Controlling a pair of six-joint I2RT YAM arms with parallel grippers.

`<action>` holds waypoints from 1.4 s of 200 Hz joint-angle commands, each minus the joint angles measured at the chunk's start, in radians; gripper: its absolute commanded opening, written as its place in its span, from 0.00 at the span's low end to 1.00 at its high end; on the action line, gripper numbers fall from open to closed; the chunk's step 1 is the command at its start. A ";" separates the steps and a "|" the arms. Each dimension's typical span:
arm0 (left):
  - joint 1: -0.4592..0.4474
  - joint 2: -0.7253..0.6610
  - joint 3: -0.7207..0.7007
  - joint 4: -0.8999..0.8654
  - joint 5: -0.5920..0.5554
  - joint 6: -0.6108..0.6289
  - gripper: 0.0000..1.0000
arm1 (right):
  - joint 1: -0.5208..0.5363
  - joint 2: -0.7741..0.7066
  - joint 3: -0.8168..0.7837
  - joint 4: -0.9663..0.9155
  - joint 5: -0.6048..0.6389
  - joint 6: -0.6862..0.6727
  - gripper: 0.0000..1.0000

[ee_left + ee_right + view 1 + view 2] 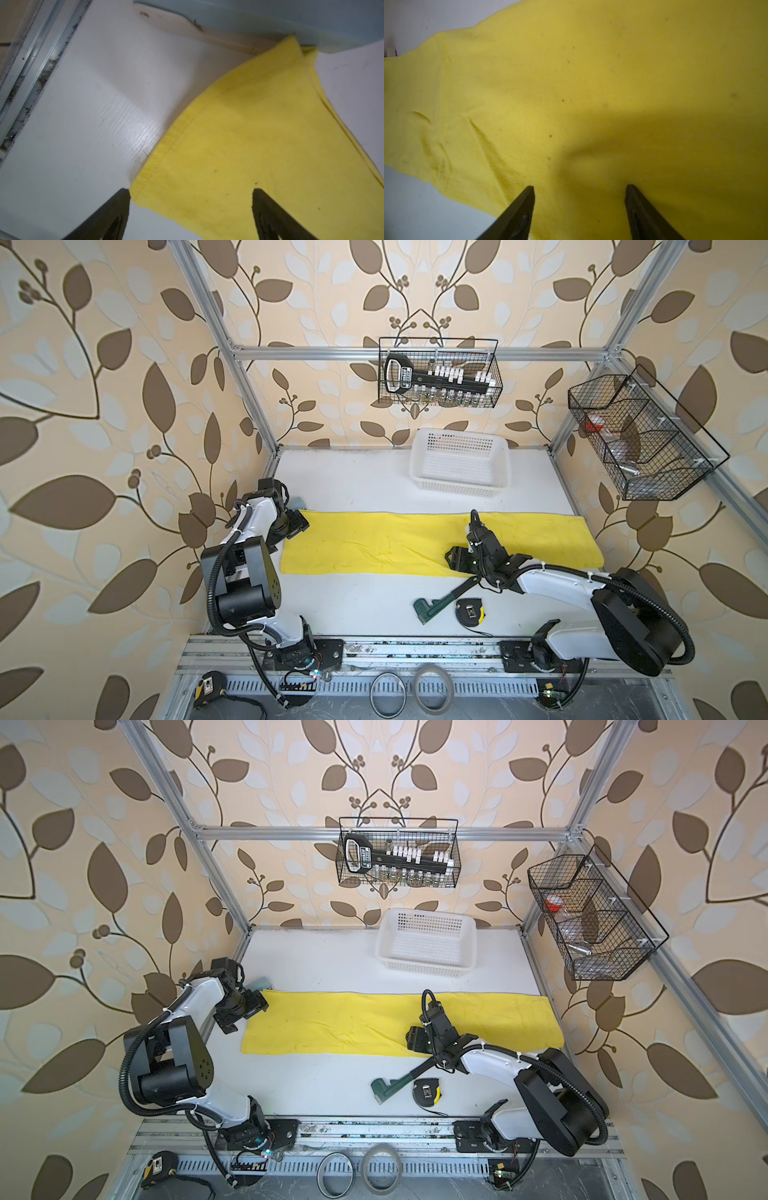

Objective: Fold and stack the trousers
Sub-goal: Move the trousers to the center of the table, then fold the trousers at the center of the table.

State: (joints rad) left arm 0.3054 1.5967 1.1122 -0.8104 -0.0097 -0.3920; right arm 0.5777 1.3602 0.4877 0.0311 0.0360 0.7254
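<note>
A pair of plain bright yellow soft-fabric trousers (415,543) lies flat on the white counter (353,489) as one long band. It runs from close to the left edge to close to the right edge, about midway between the far and near edges. In both top views the cloth is mostly smooth, with a few shallow creases toward the middle (353,1027).

The left gripper (300,526) sits at the left end of the trousers and is released. In the left wrist view its dark fingers (116,212) stand wide apart with nothing clamped between them (190,191). One finger is over bare counter just beside the stitched hem and the other is over the yellow fabric (249,145). A pale blue-grey object (270,20) rests at the far corner of that hem.

The right gripper (455,558) is over the near side of the band, right of its middle. It is also released: the right wrist view shows both fingers (639,207) spread above the fabric (591,83), gripping nothing (579,187). Whether the tips touch the cloth cannot be told.

A white perforated plastic basket (457,485) stands at the far edge, apart from the trousers. A green pipe wrench (432,605) and a black-and-yellow tape measure (469,612) lie near the near edge, just beside each other.
</note>
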 commanded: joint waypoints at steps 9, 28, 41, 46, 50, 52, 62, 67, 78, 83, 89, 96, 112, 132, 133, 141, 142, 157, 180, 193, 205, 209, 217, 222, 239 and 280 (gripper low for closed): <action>0.003 0.050 0.033 -0.007 -0.001 0.027 0.92 | -0.016 0.001 -0.035 -0.129 -0.001 0.002 0.71; 0.004 0.092 0.060 -0.032 -0.061 0.039 0.89 | -0.008 -0.012 0.000 -0.122 -0.021 -0.023 0.71; 0.003 0.115 0.071 -0.023 -0.074 0.050 0.88 | -0.004 -0.028 0.025 -0.125 -0.023 -0.039 0.71; 0.003 0.127 0.077 -0.020 -0.075 0.054 0.87 | -0.004 -0.036 0.032 -0.126 -0.025 -0.042 0.71; 0.003 0.139 0.086 -0.021 -0.077 0.057 0.86 | -0.004 -0.042 0.040 -0.127 -0.025 -0.047 0.71; 0.003 0.143 0.089 -0.022 -0.080 0.058 0.86 | -0.004 -0.045 0.043 -0.128 -0.026 -0.048 0.71; 0.004 0.175 0.110 -0.025 -0.096 0.070 0.85 | -0.001 -0.058 0.061 -0.133 -0.026 -0.061 0.72; 0.004 0.188 0.121 -0.032 -0.113 0.075 0.85 | 0.001 -0.066 0.071 -0.137 -0.025 -0.065 0.72; 0.003 0.211 0.140 -0.034 -0.142 0.092 0.85 | 0.004 -0.081 0.085 -0.144 -0.023 -0.076 0.72; 0.003 0.216 0.144 -0.027 -0.142 0.100 0.85 | 0.005 -0.087 0.090 -0.147 -0.021 -0.080 0.72; 0.002 0.219 0.142 -0.013 -0.138 0.110 0.84 | 0.006 -0.096 0.092 -0.150 -0.019 -0.083 0.73; 0.001 0.225 0.139 0.003 -0.140 0.126 0.83 | 0.005 -0.104 0.093 -0.148 -0.021 -0.086 0.73; 0.001 0.259 0.150 0.001 -0.163 0.148 0.82 | 0.005 -0.112 0.095 -0.149 -0.028 -0.091 0.73; 0.001 0.287 0.136 0.020 -0.140 0.156 0.79 | -0.001 -0.129 0.093 -0.150 -0.036 -0.095 0.73; 0.002 0.288 0.135 0.020 -0.139 0.156 0.79 | -0.002 -0.130 0.093 -0.150 -0.036 -0.095 0.73; 0.001 0.295 0.132 0.020 -0.130 0.159 0.78 | -0.005 -0.139 0.091 -0.148 -0.036 -0.096 0.73; 0.000 0.295 0.132 0.021 -0.128 0.159 0.77 | -0.005 -0.140 0.091 -0.149 -0.036 -0.096 0.73; 0.000 0.299 0.118 0.036 -0.122 0.164 0.73 | -0.012 -0.152 0.089 -0.148 -0.039 -0.101 0.73; -0.002 0.335 0.119 0.023 -0.112 0.166 0.51 | -0.030 -0.175 0.089 -0.150 -0.058 -0.101 0.73; -0.010 0.349 0.120 0.022 -0.112 0.168 0.44 | -0.030 -0.195 0.090 -0.148 -0.068 -0.103 0.73; -0.017 0.357 0.120 0.016 -0.118 0.172 0.40 | -0.032 -0.212 0.091 -0.151 -0.074 -0.104 0.73; -0.018 0.359 0.121 0.016 -0.117 0.172 0.37 | -0.034 -0.217 0.091 -0.151 -0.075 -0.104 0.73; -0.019 0.362 0.121 0.013 -0.114 0.171 0.29 | -0.037 -0.226 0.089 -0.152 -0.078 -0.106 0.73; -0.018 0.366 0.124 0.009 -0.117 0.171 0.23 | -0.039 -0.232 0.091 -0.156 -0.079 -0.105 0.73; -0.018 0.365 0.138 -0.010 -0.125 0.172 0.00 | -0.046 -0.249 0.090 -0.166 -0.080 -0.110 0.73; -0.017 0.291 0.148 -0.065 -0.179 0.139 0.00 | -0.059 -0.282 0.094 -0.189 -0.085 -0.122 0.73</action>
State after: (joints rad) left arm 0.2813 1.9076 1.2648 -0.7795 -0.1127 -0.2359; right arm 0.5259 1.1000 0.5674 -0.1265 -0.0345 0.6235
